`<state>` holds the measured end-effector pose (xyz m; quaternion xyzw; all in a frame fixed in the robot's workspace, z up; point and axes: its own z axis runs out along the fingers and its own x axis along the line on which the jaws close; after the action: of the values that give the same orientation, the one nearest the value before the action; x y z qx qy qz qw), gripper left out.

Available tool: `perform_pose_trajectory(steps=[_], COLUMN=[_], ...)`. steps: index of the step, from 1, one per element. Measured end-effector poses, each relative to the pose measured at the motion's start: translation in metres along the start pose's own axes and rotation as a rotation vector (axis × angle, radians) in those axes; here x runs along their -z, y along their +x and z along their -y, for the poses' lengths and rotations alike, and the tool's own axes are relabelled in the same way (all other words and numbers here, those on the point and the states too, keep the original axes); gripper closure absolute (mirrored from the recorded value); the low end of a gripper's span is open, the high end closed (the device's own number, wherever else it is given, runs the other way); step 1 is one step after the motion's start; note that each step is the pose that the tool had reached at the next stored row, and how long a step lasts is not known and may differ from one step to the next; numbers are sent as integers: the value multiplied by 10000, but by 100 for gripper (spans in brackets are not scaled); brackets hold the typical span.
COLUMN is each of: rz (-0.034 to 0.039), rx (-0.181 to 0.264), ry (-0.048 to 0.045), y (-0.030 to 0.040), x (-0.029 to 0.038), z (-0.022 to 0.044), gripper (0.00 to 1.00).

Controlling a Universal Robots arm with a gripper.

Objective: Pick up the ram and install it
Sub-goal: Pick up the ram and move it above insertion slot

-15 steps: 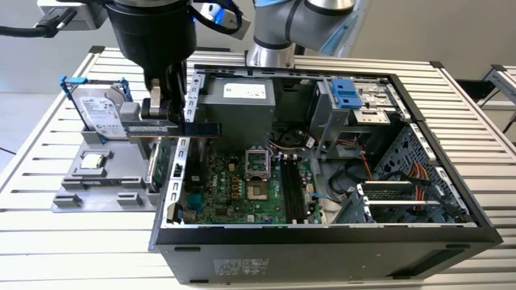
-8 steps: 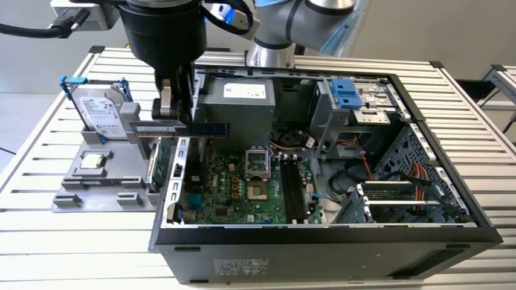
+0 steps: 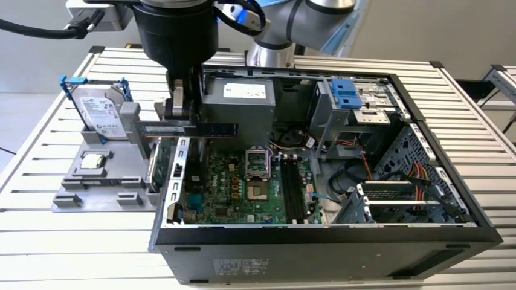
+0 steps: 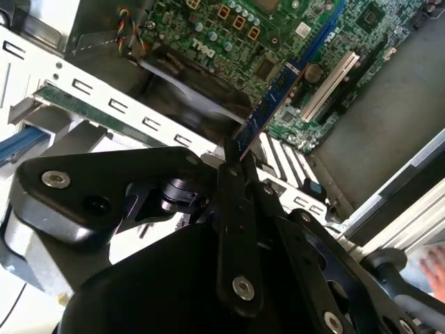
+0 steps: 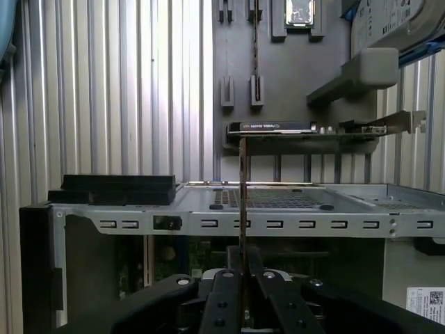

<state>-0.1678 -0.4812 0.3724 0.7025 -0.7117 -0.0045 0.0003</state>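
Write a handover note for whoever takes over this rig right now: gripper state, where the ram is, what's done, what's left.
Gripper: shut on the ram.
Ram: held in the air over the edge of the open computer case at the exterior view's left, clear of the grey holder tray.
Done: the ram is picked up.
Left: the ram is not yet seated. The black memory slots on the motherboard look empty.

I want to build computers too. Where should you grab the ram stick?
Pinch the ram by its two flat faces, coming from above its long edge, as the gripper does now. It's thin and standing on edge, so those faces probably give the widest hold.
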Motion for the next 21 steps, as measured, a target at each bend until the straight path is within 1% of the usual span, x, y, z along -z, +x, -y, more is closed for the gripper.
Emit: perform_pose_trajectory(steps=[5,9,16,21], rz=[0,-3,-3,-9], rx=[1,0,0,1], ry=[-2,-2,-3,-2], y=[-1,-2,-3,-3], x=[1,1,2,2], z=[88,144,205,273], gripper=[100,100,100,100])
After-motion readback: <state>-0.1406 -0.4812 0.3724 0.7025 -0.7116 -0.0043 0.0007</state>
